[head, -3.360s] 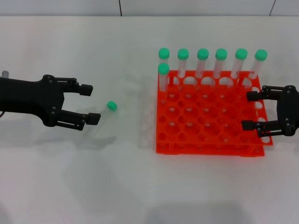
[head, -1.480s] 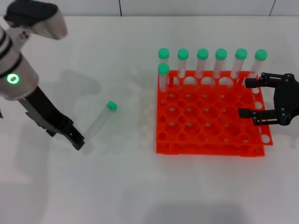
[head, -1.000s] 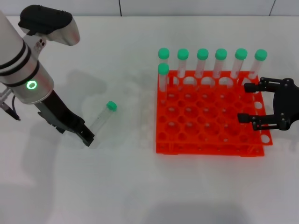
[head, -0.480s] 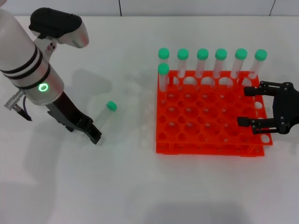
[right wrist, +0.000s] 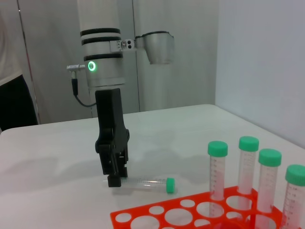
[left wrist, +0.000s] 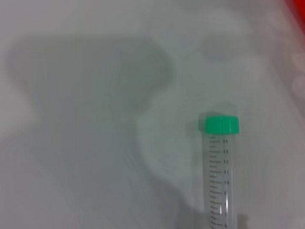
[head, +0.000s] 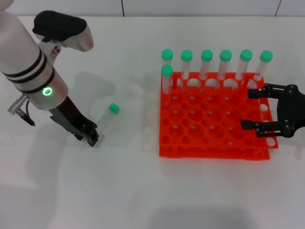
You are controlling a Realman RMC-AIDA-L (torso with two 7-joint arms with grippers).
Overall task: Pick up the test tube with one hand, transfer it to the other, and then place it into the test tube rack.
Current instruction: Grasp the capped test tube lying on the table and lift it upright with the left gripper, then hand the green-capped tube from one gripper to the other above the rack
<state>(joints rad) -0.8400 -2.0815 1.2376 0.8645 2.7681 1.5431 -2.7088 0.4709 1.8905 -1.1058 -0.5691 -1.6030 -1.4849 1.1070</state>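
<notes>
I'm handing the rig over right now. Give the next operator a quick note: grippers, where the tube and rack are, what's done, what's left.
Left gripper: down at the table, at the clear bottom end of the loose test tube; whether it has closed on the tube cannot be seen.
Right gripper: open, empty, over the right edge of the orange rack.
Loose tube: lying flat on the white table, left of the rack, green cap toward the far side.
Rack: seven capped tubes standing along its back, one of them a row forward at the left corner.
Done: approach only.
Left: lift, hand over to the right gripper, put in rack.

A white table (head: 143, 191) and, seemingly, grey wall panels (right wrist: 47, 57) behind.
</notes>
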